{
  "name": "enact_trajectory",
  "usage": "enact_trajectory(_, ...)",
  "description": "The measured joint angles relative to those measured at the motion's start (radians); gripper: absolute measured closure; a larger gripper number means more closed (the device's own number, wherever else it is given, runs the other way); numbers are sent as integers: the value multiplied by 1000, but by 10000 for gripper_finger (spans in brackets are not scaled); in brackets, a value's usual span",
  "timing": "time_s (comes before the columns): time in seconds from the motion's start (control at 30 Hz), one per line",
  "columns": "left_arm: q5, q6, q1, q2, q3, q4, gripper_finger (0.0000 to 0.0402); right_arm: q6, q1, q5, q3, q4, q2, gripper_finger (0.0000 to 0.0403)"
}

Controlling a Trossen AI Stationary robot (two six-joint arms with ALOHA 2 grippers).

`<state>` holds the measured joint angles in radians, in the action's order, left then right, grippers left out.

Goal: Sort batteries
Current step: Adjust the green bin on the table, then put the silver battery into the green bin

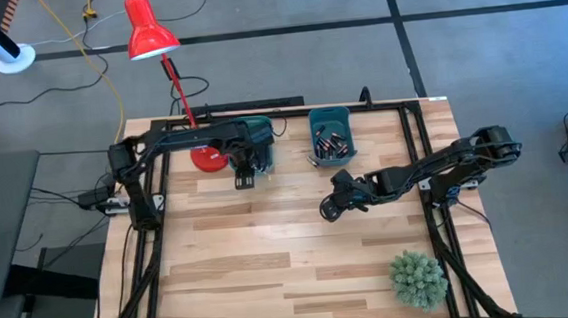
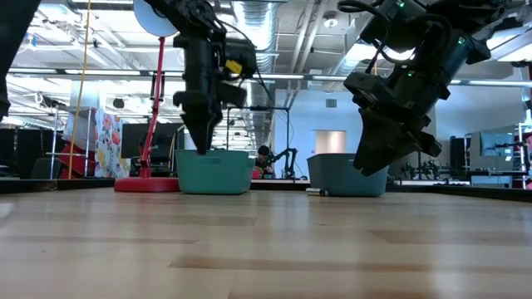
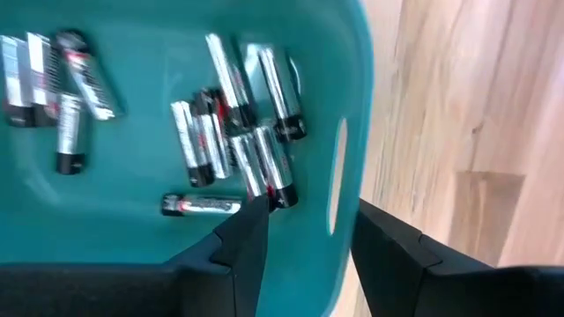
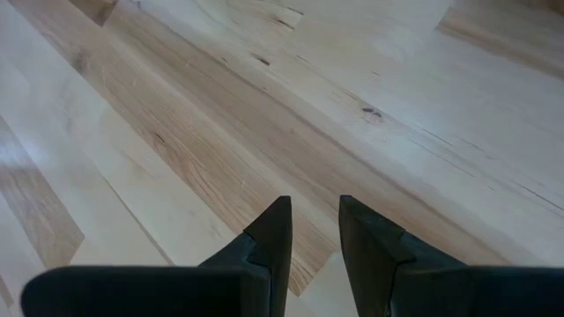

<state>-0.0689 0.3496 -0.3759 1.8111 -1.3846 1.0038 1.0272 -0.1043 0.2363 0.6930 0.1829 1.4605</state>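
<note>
Several silvery and dark batteries (image 3: 238, 150) lie loose on the floor of the left teal bin (image 3: 352, 106). More batteries (image 1: 331, 146) lie in the right teal bin (image 1: 329, 121). My left gripper (image 3: 304, 233) is open and holds nothing. It hangs over the near edge of the left bin (image 1: 260, 131), pointing down, with its fingers above either side of the bin's slotted wall. My right gripper (image 4: 313, 229) hovers over bare wood (image 4: 264, 106) near the table's middle. It sits nearer than the right bin, its fingers a small gap apart with nothing between them.
A red desk lamp (image 1: 150, 33) stands with its base (image 1: 207, 156) just left of the left bin. A green spiky ball (image 1: 418, 278) sits near the table's near right corner. Black frame rails (image 1: 151, 259) run along both sides. Open wood lies across the near half.
</note>
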Motion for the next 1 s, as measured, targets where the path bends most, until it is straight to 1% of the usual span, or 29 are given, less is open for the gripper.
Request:
enact_trajectory(0.13,1,-10,0,-58,0,-30,252,-8,0,-1,0,4,-1,290)
enact_trajectory(0.23,0,-14,2,-106,0,-82,252,-7,-2,-2,0,26,-30,290)
enact_trajectory(0.33,0,-26,9,-140,-1,-152,252,-7,-15,-2,0,83,-91,290)
enact_trajectory(0.47,13,15,30,-145,-2,-257,252,1,-58,12,0,209,-203,290)
enact_trajectory(0.6,37,35,64,-121,-2,-392,254,57,-143,127,0,327,-306,290)
enact_trajectory(0.73,42,-1,92,-88,-2,-551,255,107,-213,198,0,388,-374,290)
enact_trajectory(0.83,62,-6,99,-44,-10,-604,255,128,-248,236,0,408,-396,290)
enact_trajectory(0.93,67,-24,101,14,-12,-618,256,150,-267,257,0,419,-396,290)
enact_trajectory(1.0,68,-50,102,60,-39,-619,256,152,-276,259,0,433,-391,290)
